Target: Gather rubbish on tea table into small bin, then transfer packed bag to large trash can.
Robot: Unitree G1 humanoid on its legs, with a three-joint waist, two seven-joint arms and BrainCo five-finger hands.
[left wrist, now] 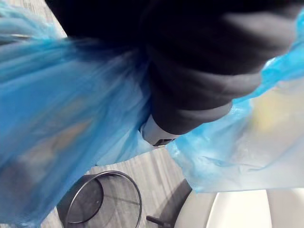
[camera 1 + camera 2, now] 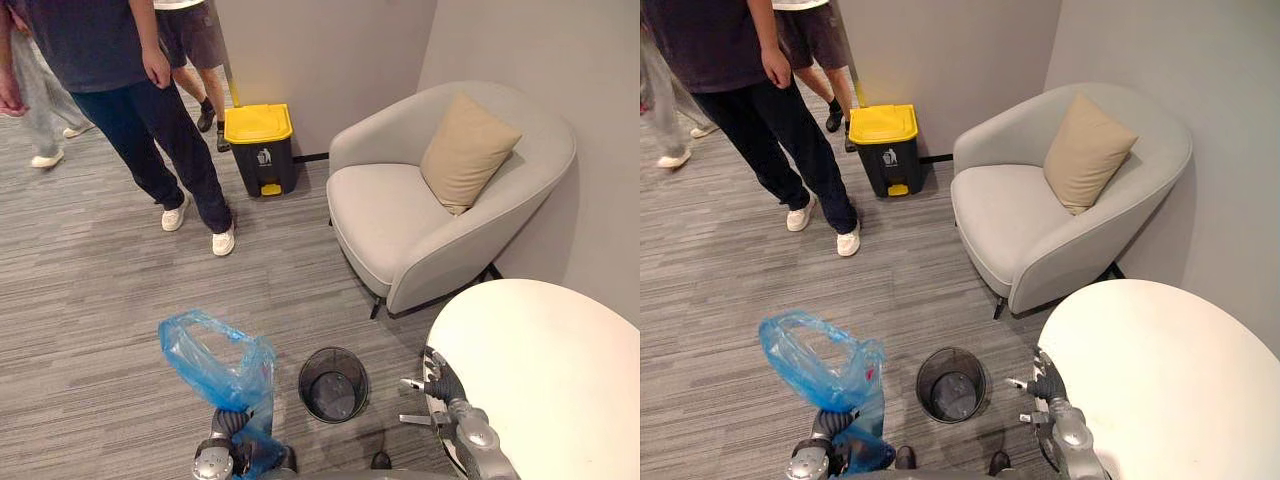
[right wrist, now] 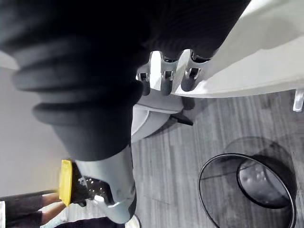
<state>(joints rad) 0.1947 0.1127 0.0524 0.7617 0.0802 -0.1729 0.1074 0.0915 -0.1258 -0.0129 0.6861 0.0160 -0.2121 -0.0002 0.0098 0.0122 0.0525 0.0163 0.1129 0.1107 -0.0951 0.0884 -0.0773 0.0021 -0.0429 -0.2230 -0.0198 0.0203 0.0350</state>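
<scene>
A blue plastic bag (image 2: pixel 215 360) hangs bunched above the grey carpet, and my left hand (image 2: pixel 228 424) is shut on its gathered neck at the lower left. In the left wrist view the blue film (image 1: pixel 61 118) wraps round the hand. The small black mesh bin (image 2: pixel 333 384) stands on the floor just right of the bag, without a liner. My right hand (image 2: pixel 432 393) is held open, fingers (image 3: pixel 166 78) straight, at the edge of the white round tea table (image 2: pixel 550 370). The large black trash can with a yellow lid (image 2: pixel 260 148) stands by the far wall.
A person in dark trousers and white shoes (image 2: pixel 150 130) stands just left of the large can, with other people behind. A grey armchair (image 2: pixel 400 220) with a beige cushion (image 2: pixel 465 150) sits between the table and the can. Open carpet (image 2: pixel 100 300) lies ahead on the left.
</scene>
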